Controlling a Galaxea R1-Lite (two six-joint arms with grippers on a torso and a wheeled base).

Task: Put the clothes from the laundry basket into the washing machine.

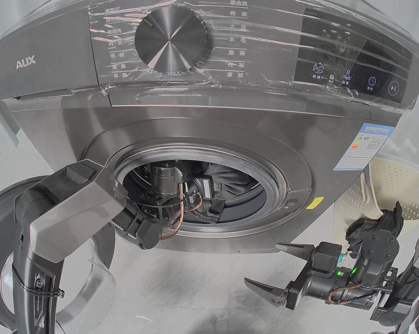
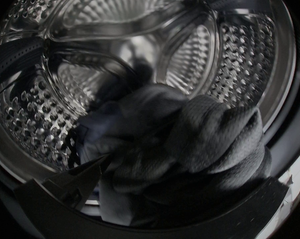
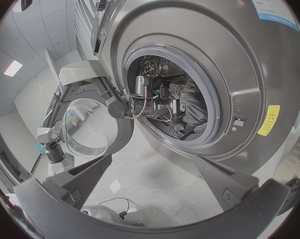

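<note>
Clothes (image 2: 196,140) in drum (image 2: 243,57), half-burying left end effector (image 2: 150,160), grip unclear

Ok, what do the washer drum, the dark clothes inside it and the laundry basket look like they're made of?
Drum: bright bare metal, probably stainless steel; it is glossy, reflective and embossed with rows of small holes.
Clothes: dark, matte knit fabric; a ribbed weave and soft folds show.
Laundry basket: cream, likely moulded plastic; smooth wall with a regular grid of holes.
</note>
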